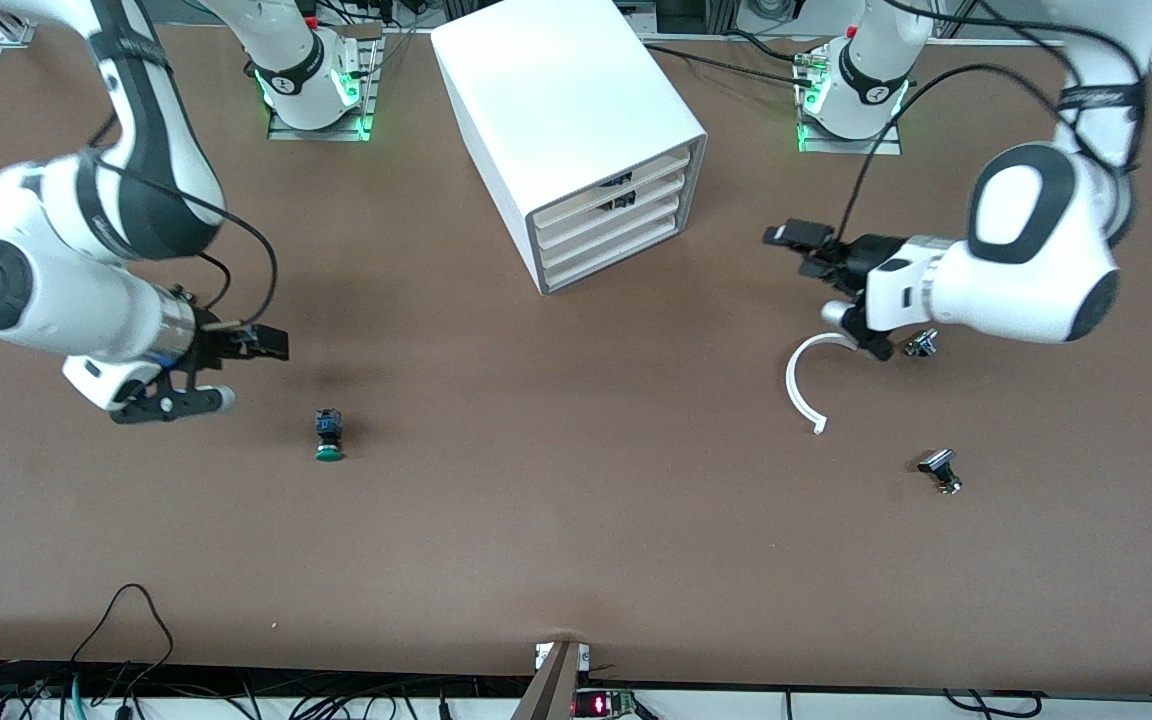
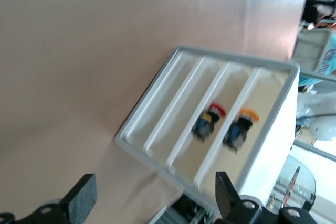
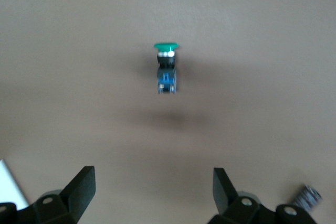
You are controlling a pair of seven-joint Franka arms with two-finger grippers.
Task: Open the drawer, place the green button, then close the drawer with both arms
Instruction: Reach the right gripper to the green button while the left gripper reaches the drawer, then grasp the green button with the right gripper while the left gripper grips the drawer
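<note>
A broad brown table (image 1: 576, 520) fills the front view, matte and faintly shadowed, with cables trailing along its edge nearest the front camera and metal framing showing past its corners. A white box cabinet (image 1: 561, 110) stands near the arms' bases, midway between them, turned at an angle; its four cream-fronted drawers are all pushed in, the lowest drawer (image 1: 608, 257) among them, and the left wrist view shows small push buttons with a red cap and an orange cap inside two of the upper ones. The green-capped button (image 1: 328, 436) lies on its side on bare table toward the right arm's end, nearer to the front camera than the cabinet and well apart from it. The right gripper (image 1: 246, 342) hovers over the table close to the button without touching it, its fingers (image 3: 81, 184) spread wide and holding nothing. The left gripper (image 1: 801, 245) hangs over the table toward the left arm's end, pointed at the cabinet's drawer fronts, its fingers (image 2: 81, 200) likewise wide apart and empty. Under the left arm a white curved strip (image 1: 798, 385) lies on the table, with a small silver part (image 1: 921, 344) beside it and a black-capped part (image 1: 941, 470) nearer to the front camera.
</note>
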